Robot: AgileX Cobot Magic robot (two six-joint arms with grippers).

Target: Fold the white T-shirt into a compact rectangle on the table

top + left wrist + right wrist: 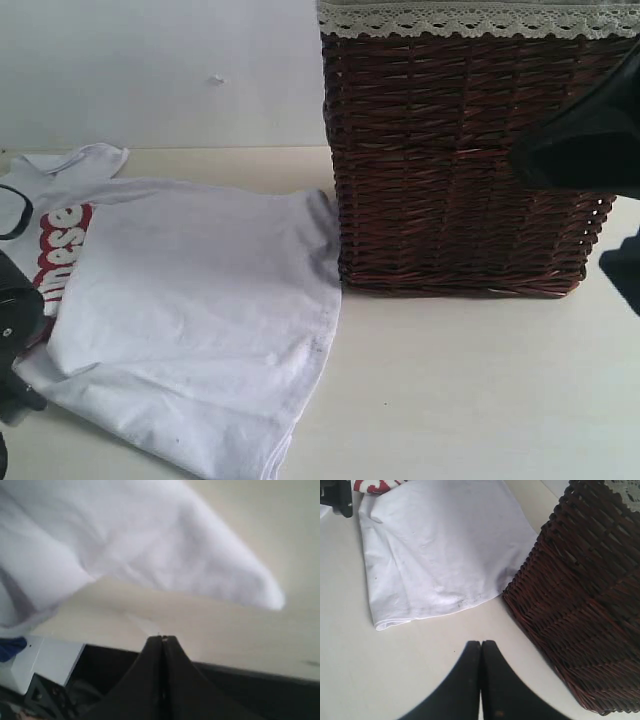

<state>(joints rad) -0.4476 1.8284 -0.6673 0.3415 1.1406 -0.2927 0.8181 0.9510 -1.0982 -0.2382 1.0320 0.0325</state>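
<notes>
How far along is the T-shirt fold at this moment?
Done: one layer of the white T-shirt is folded over, hiding part of its white letters. In hand: nothing; the left gripper and right gripper are both shut and empty. Left: a sleeve sticks out and the shape is broad, so more folds are needed.

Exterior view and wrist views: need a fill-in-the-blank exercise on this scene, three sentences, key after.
1. The white T-shirt lies on the table with ____ letters showing.
2. Cream lace trim edges the rim of the dark brown wicker ____.
3. The left hand and the right hand both hold nothing, jaws ____.
Missing words: white; basket; shut.
</notes>
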